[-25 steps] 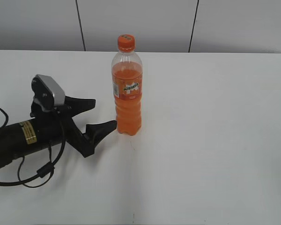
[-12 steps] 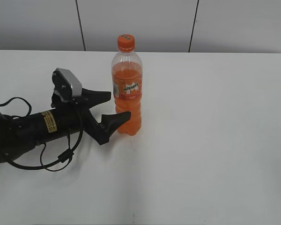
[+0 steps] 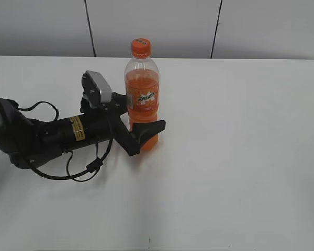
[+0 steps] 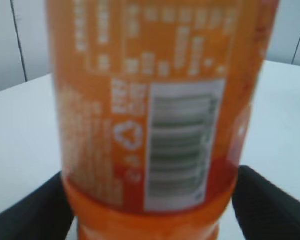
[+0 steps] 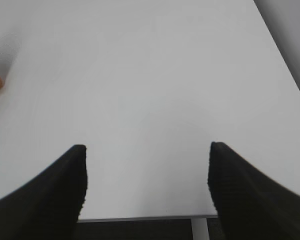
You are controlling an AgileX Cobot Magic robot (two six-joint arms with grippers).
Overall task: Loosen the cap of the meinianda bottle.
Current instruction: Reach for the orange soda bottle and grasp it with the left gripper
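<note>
The left pincer [image 3: 137, 121] is spread wide around the lower part of the bottle [image 3: 142, 99], one finger on each side, not yet clamped on it. The right pincer [image 5: 146, 172] hangs released over bare white tabletop [image 3: 240, 157]. Grey wall panels stand behind. The bottle stands upright near the tabletop's middle, holding orange drink, its cap [image 3: 141, 47] on.
</note>
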